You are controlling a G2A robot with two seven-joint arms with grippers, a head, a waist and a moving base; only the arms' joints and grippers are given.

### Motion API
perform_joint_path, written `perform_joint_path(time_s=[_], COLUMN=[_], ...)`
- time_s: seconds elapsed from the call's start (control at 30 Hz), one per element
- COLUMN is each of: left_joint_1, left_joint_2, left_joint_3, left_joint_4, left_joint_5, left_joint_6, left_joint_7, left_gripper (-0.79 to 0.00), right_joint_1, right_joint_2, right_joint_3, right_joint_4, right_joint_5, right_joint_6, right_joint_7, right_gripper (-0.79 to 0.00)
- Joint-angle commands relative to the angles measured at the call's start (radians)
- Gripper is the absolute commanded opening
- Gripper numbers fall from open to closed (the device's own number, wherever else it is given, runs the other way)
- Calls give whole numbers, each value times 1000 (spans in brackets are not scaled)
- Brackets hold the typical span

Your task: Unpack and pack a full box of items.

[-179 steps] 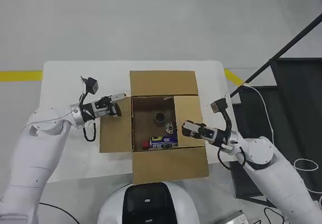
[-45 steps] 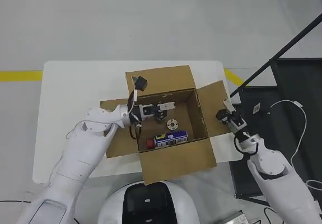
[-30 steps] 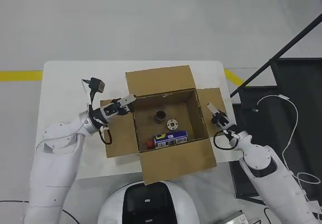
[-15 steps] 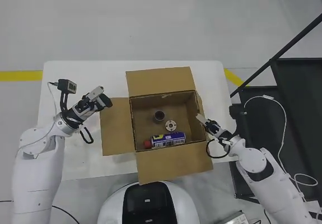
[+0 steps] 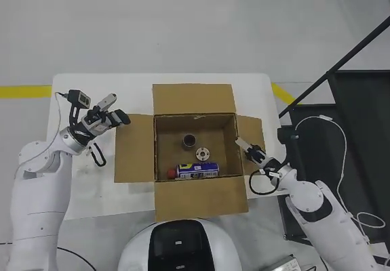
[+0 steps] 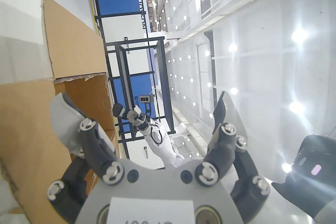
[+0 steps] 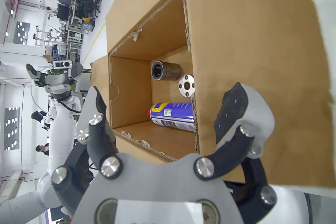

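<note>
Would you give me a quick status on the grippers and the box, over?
Left gripper open, beside the left flap. Right gripper open, at the right wall of the box. Box open; spray can, metal cylinder, metal ring inside.

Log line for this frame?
box open | inside: spray can, cylinder, flange | left hand open, beside box | right hand open, at box edge

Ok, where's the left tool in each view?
Top view: the left tool is open over the table, just off the cardboard box flap on the robot's left.
Left wrist view: its own tool, close up.
Right wrist view: far off, beyond the cardboard box.
Shared landmark: the cardboard box.
</note>
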Motion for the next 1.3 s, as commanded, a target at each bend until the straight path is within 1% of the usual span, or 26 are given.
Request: perform_joint_path(time_s=[0.0, 0.1, 0.2, 0.27, 0.4, 0.57, 1.27], left_joint_1=[-18, -32, -25, -16, -2, 3, 3], left_joint_2=[1, 3, 5, 5, 5, 5, 5], left_joint_3=[6, 5, -12, -17, -9, -4, -4], left_joint_4=[44, 88, 111, 123, 128, 122, 122], left_joint_5=[-8, -29, -76, -98, -102, -100, -100], left_joint_6=[-11, -37, -67, -79, -93, -90, -90], left_joint_7=[-11, -16, -13, 8, 56, 82, 82], left_gripper=[0, 0, 0, 0, 0, 0, 0], right_joint_1=[-11, -32, -35, -20, 24, 91, 96], right_joint_2=[-1, -2, -1, -1, -8, -25, -26], right_joint_3=[15, 25, 7, -21, -120, -236, -242], right_joint_4=[-27, -85, -145, -179, -228, -219, -217], right_joint_5=[-9, -51, -173, -287, -516, -686, -693], right_joint_6=[-29, -86, -112, -84, 30, 153, 161], right_joint_7=[-33, -62, -41, -21, -14, -14, -13], right_gripper=[0, 0, 0, 0, 0, 0, 0])
